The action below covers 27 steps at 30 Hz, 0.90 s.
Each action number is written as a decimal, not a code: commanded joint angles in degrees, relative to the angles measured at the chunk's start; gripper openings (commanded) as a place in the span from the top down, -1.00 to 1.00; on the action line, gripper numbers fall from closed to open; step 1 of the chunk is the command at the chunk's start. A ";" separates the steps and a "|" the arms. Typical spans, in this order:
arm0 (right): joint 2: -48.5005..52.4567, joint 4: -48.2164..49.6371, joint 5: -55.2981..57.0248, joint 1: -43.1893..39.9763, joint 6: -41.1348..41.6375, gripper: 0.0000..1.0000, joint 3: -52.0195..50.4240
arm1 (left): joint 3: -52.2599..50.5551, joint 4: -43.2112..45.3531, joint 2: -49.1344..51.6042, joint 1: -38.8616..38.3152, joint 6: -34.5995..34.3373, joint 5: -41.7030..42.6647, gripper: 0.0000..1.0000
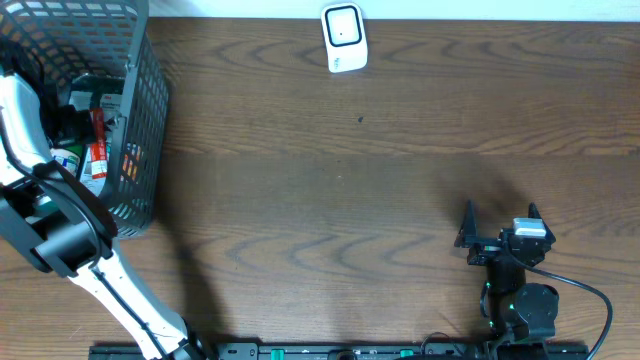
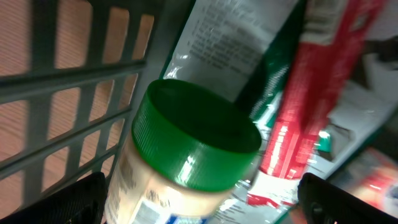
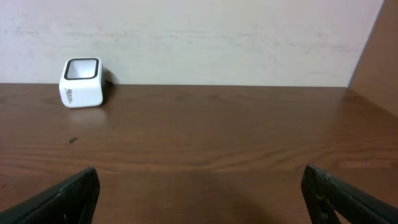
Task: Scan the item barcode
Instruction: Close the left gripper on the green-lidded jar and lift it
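Both empty and wide open, right gripper [image 1: 500, 212] idles while left gripper [image 2: 205, 208] hovers over the jar [image 2: 155, 190], which looks rigid, probably hefty and slick, best pinched across its green lid [image 2: 193, 134].

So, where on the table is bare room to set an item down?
The bare stretch of the dark wooden table between the grey plastic mesh basket, the white box-shaped scanner and the open right hand is free. Inside the basket it is crowded: a green-lidded jar and packets lie packed together.
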 commanded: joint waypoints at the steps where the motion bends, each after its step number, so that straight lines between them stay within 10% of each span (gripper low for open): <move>1: -0.02 -0.11 0.72 -0.72 0.76 -0.98 -0.07 | -0.31 -0.33 1.36 1.03 0.96 0.28 -0.96; 27: -0.02 -0.11 0.72 -0.72 0.76 -0.99 -0.07 | -2.08 -0.81 3.13 1.36 0.02 1.51 -0.89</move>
